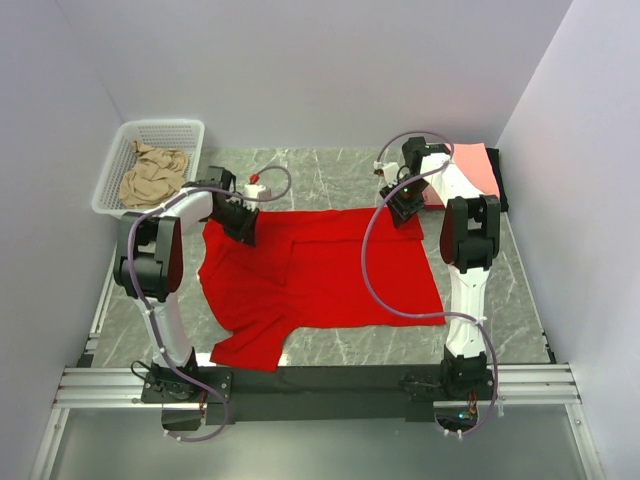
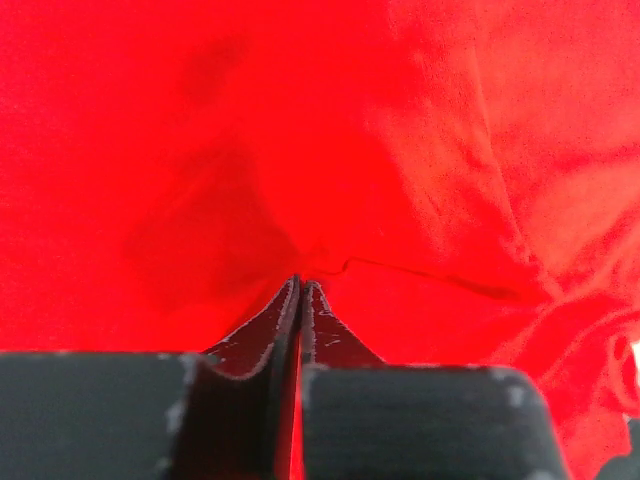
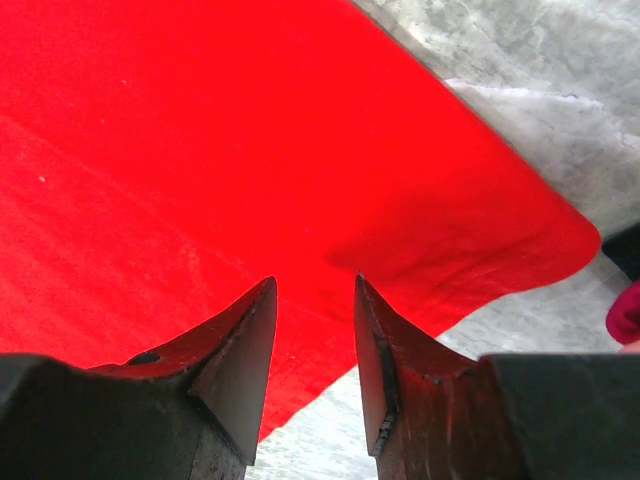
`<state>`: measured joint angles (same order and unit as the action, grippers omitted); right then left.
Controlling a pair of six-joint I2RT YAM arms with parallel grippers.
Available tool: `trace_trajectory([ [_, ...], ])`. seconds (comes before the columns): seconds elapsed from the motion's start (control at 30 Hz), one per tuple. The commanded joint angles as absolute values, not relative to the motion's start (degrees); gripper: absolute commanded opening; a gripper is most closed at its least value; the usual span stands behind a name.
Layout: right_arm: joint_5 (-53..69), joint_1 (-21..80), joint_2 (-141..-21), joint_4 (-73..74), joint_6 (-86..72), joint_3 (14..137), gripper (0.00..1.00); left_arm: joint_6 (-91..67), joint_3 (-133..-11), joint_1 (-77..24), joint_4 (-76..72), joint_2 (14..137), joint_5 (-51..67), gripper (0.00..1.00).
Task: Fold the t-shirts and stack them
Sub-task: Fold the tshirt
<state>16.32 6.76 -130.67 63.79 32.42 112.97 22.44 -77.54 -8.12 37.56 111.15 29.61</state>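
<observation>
Grey marble table (image 1: 330, 168), white walls. Red t-shirt (image 1: 320, 270) lies spread flat mid-table. I see my left gripper (image 2: 300, 288) clenched on a pinch of cloth at its far-left edge. Right gripper (image 3: 315, 300) is released, fingers apart over the far-right corner. Salmon-pink shirt (image 1: 478, 165) lies just beyond.

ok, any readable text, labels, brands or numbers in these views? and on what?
None: no text can be read in any view.
red t-shirt: plain, no print or tag showing.
white mesh basket: no label visible.
folded pink shirt: plain, nothing written on the part that shows.
</observation>
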Motion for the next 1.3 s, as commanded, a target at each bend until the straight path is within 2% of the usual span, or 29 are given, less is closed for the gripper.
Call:
trace_trajectory([
  [0.0,15.21,6.68,-130.25,63.46,32.08,113.47,0.44,26.71,-75.24,-8.17,40.95,106.27,31.2,0.03],
  [0.37,14.85,6.68,-129.38,64.69,33.31,113.38,0.44,38.49,-66.28,-6.24,50.09,90.9,31.12,0.01],
  [0.57,13.98,6.68,-129.73,65.22,33.84,113.82,0.44,43.15,-61.88,-6.06,53.87,88.42,30.5,0.01],
  [0.8,13.54,6.77,-130.17,65.92,34.1,114.87,0.44,45.26,-62.05,-6.06,58.97,88.77,34.01,0.01],
  [1.0,13.45,6.68,-129.81,65.48,34.28,114.34,0.44,45.44,-59.24,-5.8,58.1,88.24,31.83,0.01],
  [1.03,13.45,6.68,-129.73,65.39,34.28,114.61,0.44,44.83,-58.89,-5.71,56.79,88.42,31.21,0.03],
  [1.07,13.62,6.68,-129.73,65.3,34.02,115.22,0.44,44.48,-58.97,-5.54,56.52,89.03,30.85,0.11],
  [1.13,14.15,6.77,-129.73,65.04,33.58,116.1,0.43,45.26,-60.46,-4.93,57.21,89.82,30.85,0.18],
  [1.17,14.24,6.77,-129.81,64.43,33.23,117.06,0.43,45.35,-61.34,-4.66,57.56,90.52,30.85,0.27],
  [1.23,13.98,6.68,-129.99,63.03,32.0,118.64,0.43,44.74,-64.92,-2.56,57.13,91.05,33.12,0.34],
  [1.27,13.8,6.68,-130.16,62.32,31.38,118.91,0.42,43.0,-66.43,-1.85,56.52,91.14,34.0,0.41],
])
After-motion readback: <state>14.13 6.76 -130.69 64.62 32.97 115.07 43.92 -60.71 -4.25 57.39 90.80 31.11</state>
